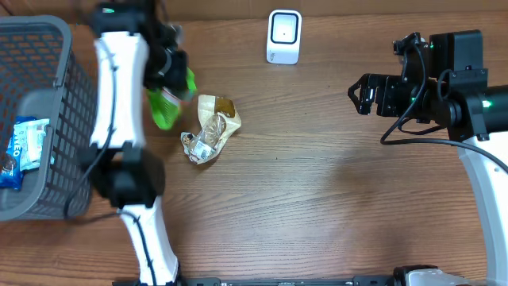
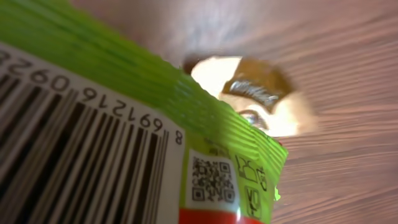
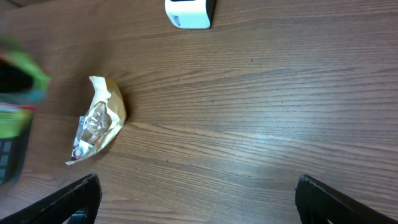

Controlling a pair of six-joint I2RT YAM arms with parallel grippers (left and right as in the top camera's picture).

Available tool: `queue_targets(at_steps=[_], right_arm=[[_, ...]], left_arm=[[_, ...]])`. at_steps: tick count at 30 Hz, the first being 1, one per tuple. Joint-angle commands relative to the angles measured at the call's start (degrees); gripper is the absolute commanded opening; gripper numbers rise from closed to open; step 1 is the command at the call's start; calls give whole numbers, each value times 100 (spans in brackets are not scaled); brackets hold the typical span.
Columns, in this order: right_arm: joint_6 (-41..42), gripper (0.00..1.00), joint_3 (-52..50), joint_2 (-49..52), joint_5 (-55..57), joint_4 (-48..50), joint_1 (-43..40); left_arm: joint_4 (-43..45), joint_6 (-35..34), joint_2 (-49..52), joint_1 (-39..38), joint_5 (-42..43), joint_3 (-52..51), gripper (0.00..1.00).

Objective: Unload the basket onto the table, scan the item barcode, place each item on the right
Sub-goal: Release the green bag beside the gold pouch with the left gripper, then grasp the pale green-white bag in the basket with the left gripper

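Two arms share a wooden table (image 1: 317, 199), with a grey basket (image 1: 75, 103) at its left edge holding a blue packet (image 1: 28, 143). The left gripper (image 1: 168, 75) is clenched on the green packet (image 1: 168, 110), held near the basket and well apart from the white scanner (image 1: 284, 36) at the far edge. The right gripper (image 1: 359, 94) gapes wide and empty over the right side. A crumpled tan wrapper (image 1: 210, 129) lies just beside the green packet. To scan well, I judge the arm should carry the packet across to the scanner, turn the barcode (image 2: 74, 162) squarely toward its window, keep the film flat and pause there. The left fingers are hidden behind the packet in the wrist view, the barcode runs off the frame, and the packet clears the tabletop.
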Motion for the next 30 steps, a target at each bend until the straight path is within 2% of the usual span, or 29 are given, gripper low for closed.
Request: queue_targets(at_steps=[1,3,8,9,12,16,19,24,26,30], right_arm=[[-7,100,111,-66,-28,35,17],[-7,100,111,-66,-28,33,17],[-7,100,111,-66,-28,33,17],[-7,100,111,-66,-28,46,17],[-7,100,111,-66,-31,107,17],[-4,100,111,-66,-33,118,17],[-7,100,111,-66,-33,144,17],[-4,100,111,-66,-192,238,17],[-4,100,111,-66,-413,328,17],[-4,100,111,-66,-439,365,17]], left_arm=[[-24,-13,544,-101,-79,-256,12],[-160,-15,855,-155,-146,-289,25],[-334,9,984,-101,-142,-177,47],[-455,61,935,-79,-142,4,60],[-693,120,815,-35,-129,695,72],[-691,87,35,286,-125,1753,98],[-688,-2,-811,935,-170,2288,100],[-542,-17,-2087,2774,-339,2367,100],[-275,-59,-2216,3917,-225,2367,100],[249,-291,-1805,5027,190,2210,100]])
